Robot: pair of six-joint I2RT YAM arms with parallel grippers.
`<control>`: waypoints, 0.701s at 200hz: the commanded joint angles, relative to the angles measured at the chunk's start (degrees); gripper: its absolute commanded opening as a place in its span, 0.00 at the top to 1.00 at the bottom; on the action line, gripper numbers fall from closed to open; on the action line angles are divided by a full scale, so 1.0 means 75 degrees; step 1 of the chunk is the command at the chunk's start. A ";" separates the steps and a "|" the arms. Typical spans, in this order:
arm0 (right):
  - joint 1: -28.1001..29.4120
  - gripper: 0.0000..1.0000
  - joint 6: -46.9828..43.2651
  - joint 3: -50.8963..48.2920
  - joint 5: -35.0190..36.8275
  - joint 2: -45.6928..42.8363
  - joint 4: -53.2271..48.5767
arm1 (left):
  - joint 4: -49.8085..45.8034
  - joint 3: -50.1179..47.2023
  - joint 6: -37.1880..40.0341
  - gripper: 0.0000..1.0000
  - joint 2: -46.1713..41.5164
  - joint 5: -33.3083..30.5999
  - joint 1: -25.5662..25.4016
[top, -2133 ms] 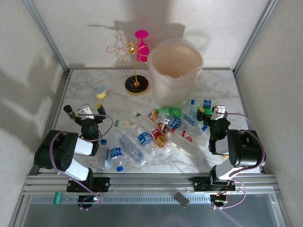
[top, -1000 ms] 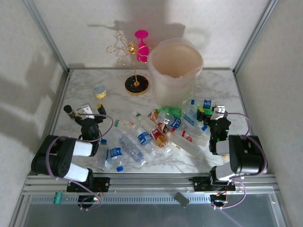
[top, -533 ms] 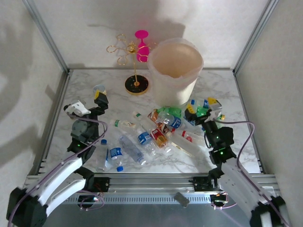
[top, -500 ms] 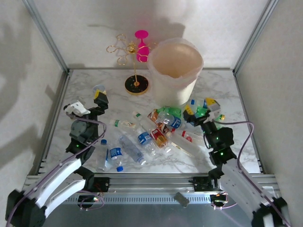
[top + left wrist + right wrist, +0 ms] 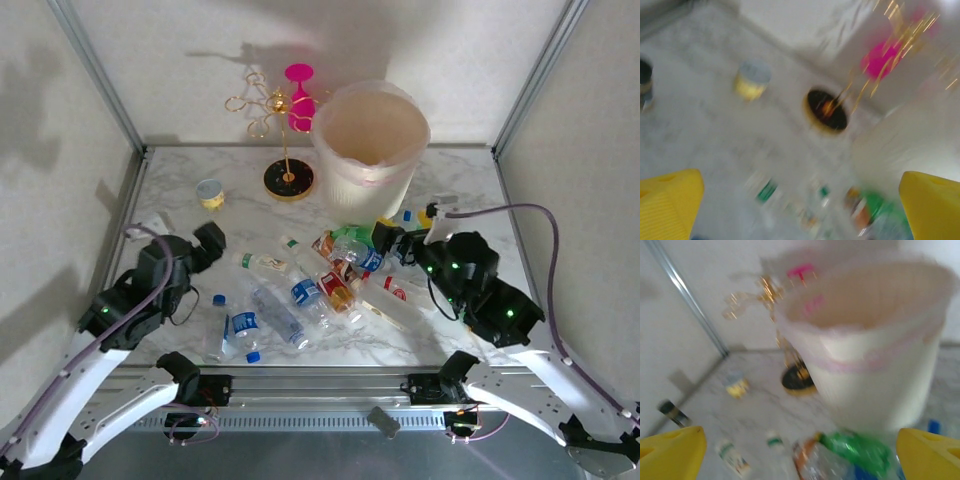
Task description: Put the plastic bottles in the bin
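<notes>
Left gripper (image 5: 801, 200), right gripper (image 5: 801, 452): both wide open, empty. We judge plastic bottles (image 5: 330, 285) light, slick, crushable, roll-prone; we'd pinch mid-body across label. Bin (image 5: 372, 150) just behind pile.

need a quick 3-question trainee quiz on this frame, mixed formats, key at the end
1. True or false: the jaws of the left gripper are shut.
2. In the top view, what stands just left of the bin? A) the gold wire stand B) a folded towel C) a blue tray
3. Which gripper is nearer the bin?
Key: 1 false, the jaws stand wide open with nothing between them. 2 A. 3 the right gripper.
</notes>
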 commanded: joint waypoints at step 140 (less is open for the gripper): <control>0.0099 0.05 0.0315 -0.0366 -0.3280 0.0769 -0.0333 | -0.2564 -0.2090 -0.2903 0.00 0.1987 0.1105 -0.0896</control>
